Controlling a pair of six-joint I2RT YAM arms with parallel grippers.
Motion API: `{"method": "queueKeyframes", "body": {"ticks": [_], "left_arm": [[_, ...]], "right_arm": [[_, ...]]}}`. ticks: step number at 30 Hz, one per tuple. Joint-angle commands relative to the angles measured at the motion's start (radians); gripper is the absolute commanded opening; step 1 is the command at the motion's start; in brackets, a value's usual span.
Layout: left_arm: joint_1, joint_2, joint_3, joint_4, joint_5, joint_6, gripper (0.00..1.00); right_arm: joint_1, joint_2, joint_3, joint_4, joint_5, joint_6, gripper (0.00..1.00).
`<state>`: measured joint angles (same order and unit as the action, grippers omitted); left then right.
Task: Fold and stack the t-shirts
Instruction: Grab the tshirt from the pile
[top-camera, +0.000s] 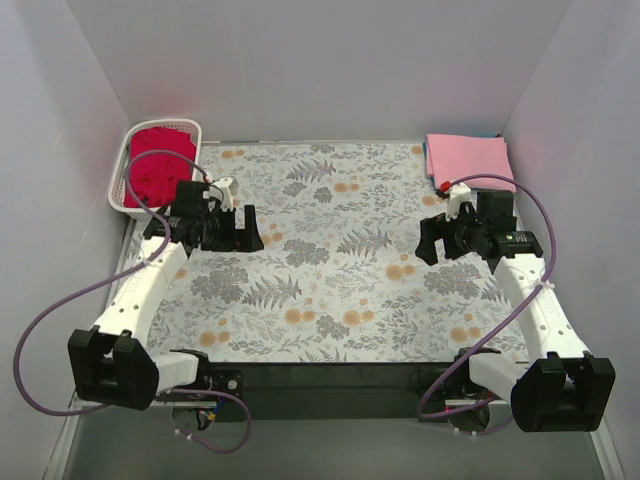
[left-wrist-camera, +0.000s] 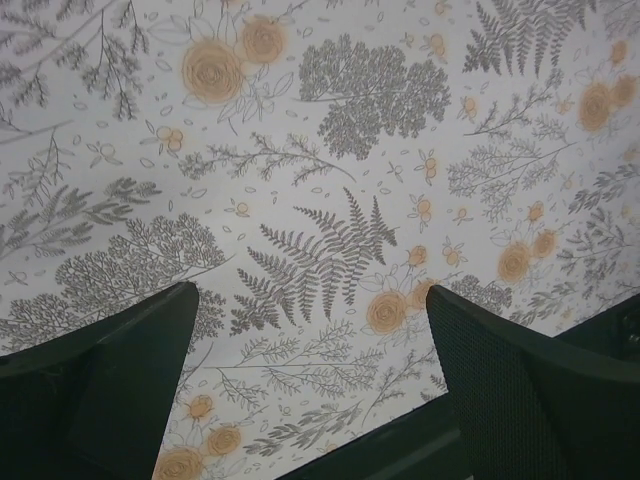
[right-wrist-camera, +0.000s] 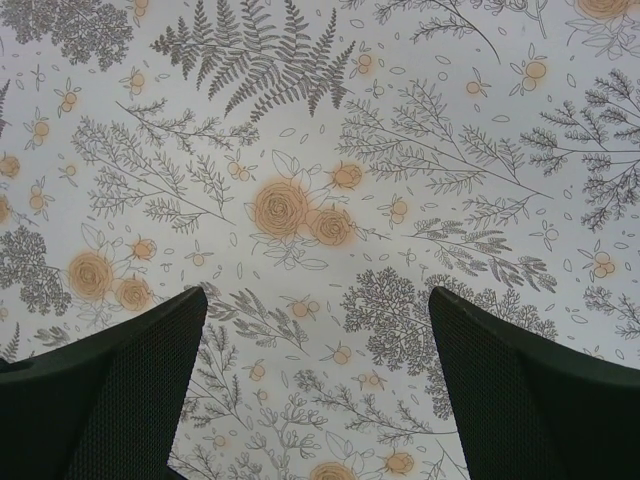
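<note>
Seen from above, a grey floral cloth printed with ferns and orange blossoms covers most of the surface, which is boxed in by pale walls.

At 10 o'clock, in the far left corner, a white lattice basket holds a bright red t-shirt, bunched up and filling the basket. At 2 o'clock, in the far right corner, a light pink t-shirt lies flat on the cloth, folded into a neat rectangle. A thin sliver of blue cloth shows at its far edge; too little is visible to tell what it is.

The two white arms reach in from their bases at 7 and 5 o'clock. The left gripper hovers over the cloth at 9 o'clock, just beside the basket, pointing toward the centre. The right gripper hovers at 3 o'clock, just on the near side of the pink t-shirt, also pointing toward the centre.

In the left wrist view, the left gripper has its two black fingers spread wide, with only patterned cloth between them. In the right wrist view, the right gripper is spread just as wide, again with only patterned cloth between the fingers. Neither holds or touches anything.
</note>
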<state>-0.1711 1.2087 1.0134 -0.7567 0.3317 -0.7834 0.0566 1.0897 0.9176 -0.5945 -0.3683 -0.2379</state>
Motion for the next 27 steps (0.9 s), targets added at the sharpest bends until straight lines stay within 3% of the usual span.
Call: {"method": "queueKeyframes", "body": {"ticks": [1,6,13,18,23,27], "left_arm": [[0.012,0.076,0.192,-0.061,0.056,0.049,0.98],[0.028,0.286,0.509,-0.119,-0.025,0.116,0.98],[0.169,0.543,0.884,-0.104,0.001,0.128,0.97],[0.304,0.672,1.059,-0.030,0.047,0.096,0.96],[0.473,0.846,1.273,-0.030,0.181,0.009,0.90],[0.518,0.959,1.291,0.011,0.119,0.038,0.85]], "right_arm": [[-0.001,-0.002,0.050,-0.013,-0.044,-0.032,0.98],[-0.001,0.015,0.052,-0.021,-0.057,-0.046,0.98],[-0.003,0.038,0.050,-0.025,-0.063,-0.044,0.98],[-0.006,0.055,0.047,-0.028,-0.109,-0.040,0.98],[-0.008,0.073,0.044,-0.028,-0.116,-0.043,0.98],[-0.009,0.081,0.037,-0.027,-0.133,-0.044,0.98]]}}
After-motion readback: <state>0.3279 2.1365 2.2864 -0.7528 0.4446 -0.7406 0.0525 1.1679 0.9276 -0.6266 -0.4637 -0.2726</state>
